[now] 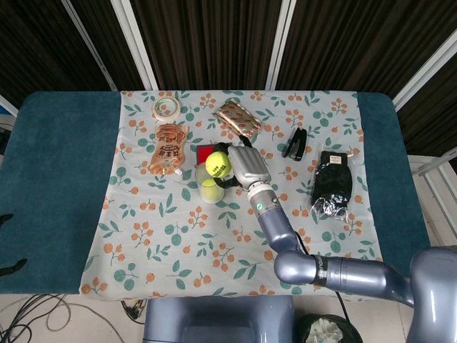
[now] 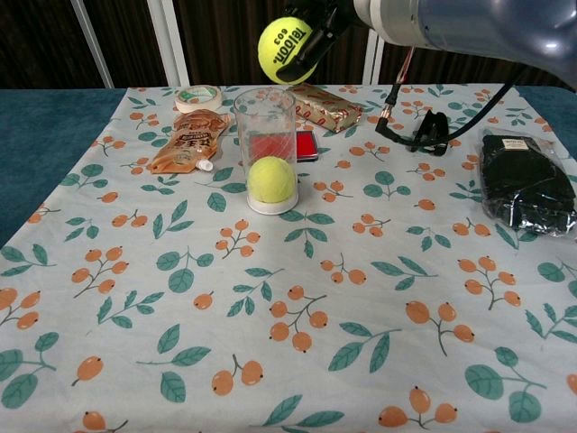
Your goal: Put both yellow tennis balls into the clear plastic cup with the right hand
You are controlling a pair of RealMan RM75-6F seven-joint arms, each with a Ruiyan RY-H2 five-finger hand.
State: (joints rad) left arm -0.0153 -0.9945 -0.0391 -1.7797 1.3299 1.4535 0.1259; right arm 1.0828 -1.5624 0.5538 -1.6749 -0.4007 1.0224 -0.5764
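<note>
My right hand (image 1: 245, 165) (image 2: 326, 16) grips a yellow tennis ball (image 1: 218, 164) (image 2: 286, 50) in the air, just above and slightly right of the rim of the clear plastic cup (image 2: 265, 150) (image 1: 208, 183). The cup stands upright on the floral cloth, and a second yellow tennis ball (image 2: 271, 179) (image 1: 208, 191) sits at its bottom. My left hand is at the far left edge of the head view.
A red flat box (image 2: 279, 144) lies right behind the cup. An orange pouch (image 1: 170, 148) and a tape roll (image 1: 166, 108) are to its left, with a gold packet (image 1: 238, 118) behind. A black stapler (image 1: 295, 143) and a black bag (image 1: 333, 183) lie to the right.
</note>
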